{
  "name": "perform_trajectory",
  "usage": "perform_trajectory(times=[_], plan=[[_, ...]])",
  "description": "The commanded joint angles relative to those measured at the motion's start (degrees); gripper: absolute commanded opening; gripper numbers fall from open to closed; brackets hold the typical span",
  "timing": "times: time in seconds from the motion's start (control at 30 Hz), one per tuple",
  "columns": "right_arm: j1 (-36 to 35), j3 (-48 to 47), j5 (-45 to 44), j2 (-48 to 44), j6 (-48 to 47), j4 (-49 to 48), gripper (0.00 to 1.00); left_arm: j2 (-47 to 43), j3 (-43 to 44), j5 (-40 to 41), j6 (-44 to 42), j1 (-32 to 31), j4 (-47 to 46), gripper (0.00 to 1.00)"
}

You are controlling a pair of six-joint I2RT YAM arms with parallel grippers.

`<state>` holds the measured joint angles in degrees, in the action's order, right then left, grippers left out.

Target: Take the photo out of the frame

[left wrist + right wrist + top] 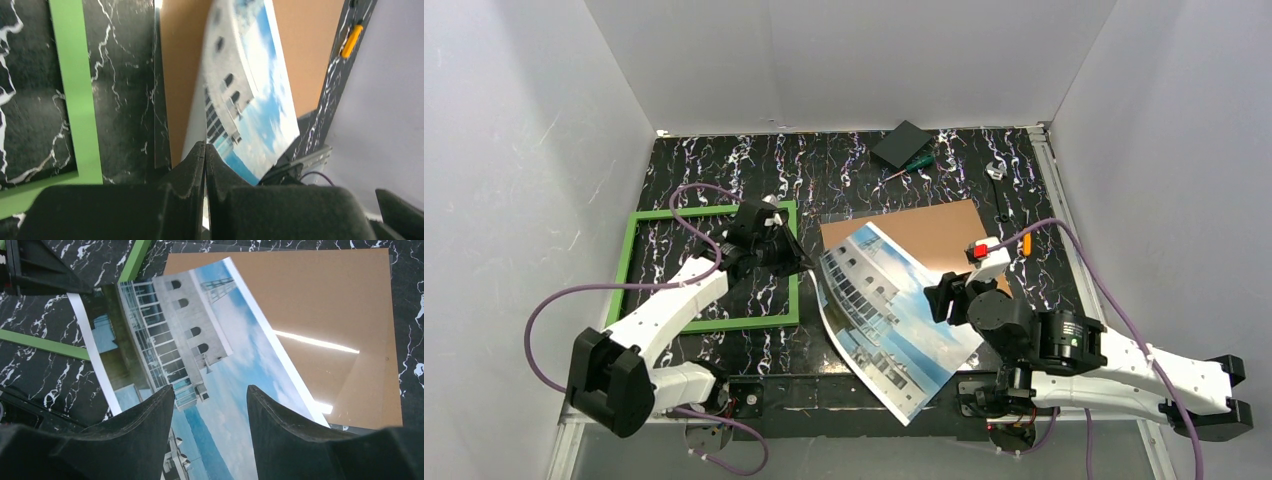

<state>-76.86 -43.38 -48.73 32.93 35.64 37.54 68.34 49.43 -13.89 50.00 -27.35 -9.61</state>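
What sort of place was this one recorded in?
Probably a lab test booth, not a home: plain white walls box in a black marbled table, and two robot arms with loose purple cables are bolted along its near edge.

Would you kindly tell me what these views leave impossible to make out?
- Left wrist view: whether the shut left gripper pinches the photo; its fingertips cover that edge.
- Right wrist view: the photo's near end, behind the open right gripper.
- Top view: the small pale item near the back wall, too small to identify.
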Motion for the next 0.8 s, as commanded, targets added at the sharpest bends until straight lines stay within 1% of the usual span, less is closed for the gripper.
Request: perform_trajectory(times=[0.0,0.1,0.2,0.27,0.33,0.37,0.4,0.6,0.67,0.77], plan=[[0.2,-1.4,-1.5,2.0,2.8,0.6,0.64,1.7,1.5,5.4,0.2,0.0,-3.8,0.0],[0.5,-1.2,-0.7,4.3,4.4,0.7,0.68,2.4,2.8,8.6,-0.9,-0.2,-2.4,0.0],[2.6,-1.3,3.6,8.9,4.5,0.4,0.73,1.8,4.7,14.7,-3.0,-0.2,1.8,0.0],[5.8,-1.4,9.8,12.6,2.7,-1.3,0.75,2.5,8.0,18.7,-3.4,-0.2,8.3,0.0],[8.9,-2.3,17.8,17.9,-0.7,-4.0,0.74,4.0,12.0,19.1,-2.9,-0.2,15.2,0.0],[9.1,-4.2,19.3,21.4,-2.2,-4.0,0.74,4.6,13.0,18.4,-2.0,-0.3,17.9,0.0],[8.5,-6.5,20.8,25.1,-3.6,-3.6,0.73,5.0,13.7,18.0,-0.6,-0.3,19.6,0.0],[-2.0,-22.9,18.6,48.9,-9.5,-3.8,0.75,5.4,16.6,17.0,5.8,-0.3,27.5,0.0],[-5.1,-26.6,16.9,54.5,-11.3,-4.7,0.75,5.0,17.2,17.8,7.0,-0.3,29.2,0.0],[-7.5,-30.5,15.8,60.4,-13.3,-5.2,0.75,4.9,18.1,18.3,7.1,-0.3,30.8,0.0]])
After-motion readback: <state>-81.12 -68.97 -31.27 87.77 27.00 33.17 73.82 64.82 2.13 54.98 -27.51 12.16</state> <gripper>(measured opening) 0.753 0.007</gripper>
